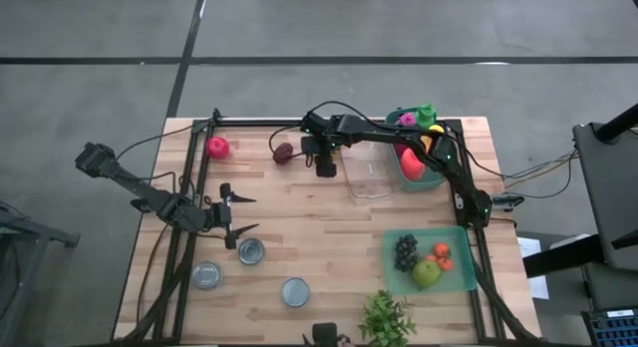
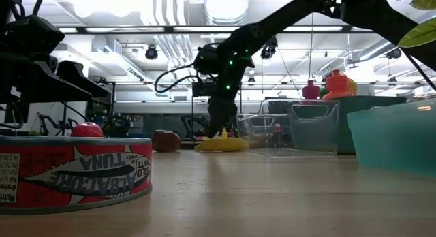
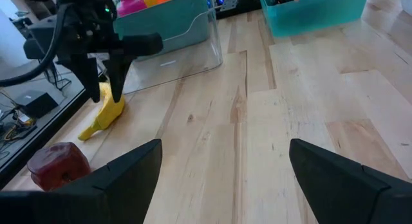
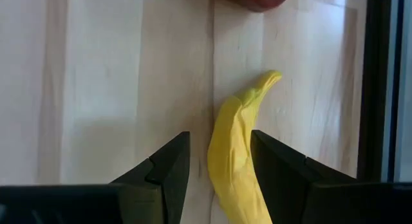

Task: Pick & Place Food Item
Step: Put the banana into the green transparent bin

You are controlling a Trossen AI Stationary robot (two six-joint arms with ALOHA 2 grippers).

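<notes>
A yellow banana (image 4: 235,153) lies flat on the wooden table near its far edge, also seen in the left wrist view (image 3: 103,114) and the low view (image 2: 221,144). My right gripper (image 4: 219,159) hangs just above it, pointing steeply down and open, one finger on each side of the banana's middle; I see a gap at the fingers. In the high view the right gripper (image 1: 325,168) covers the banana. My left gripper (image 1: 244,212) waits open at the table's left, touching nothing.
A dark red fruit (image 1: 283,153) lies just left of the banana and a pink one (image 1: 217,146) farther left. A clear box (image 1: 369,177) and a teal bin (image 1: 419,173) stand to its right. A green tray (image 1: 459,277) holds fruit; cans (image 1: 250,251) stand near the left gripper.
</notes>
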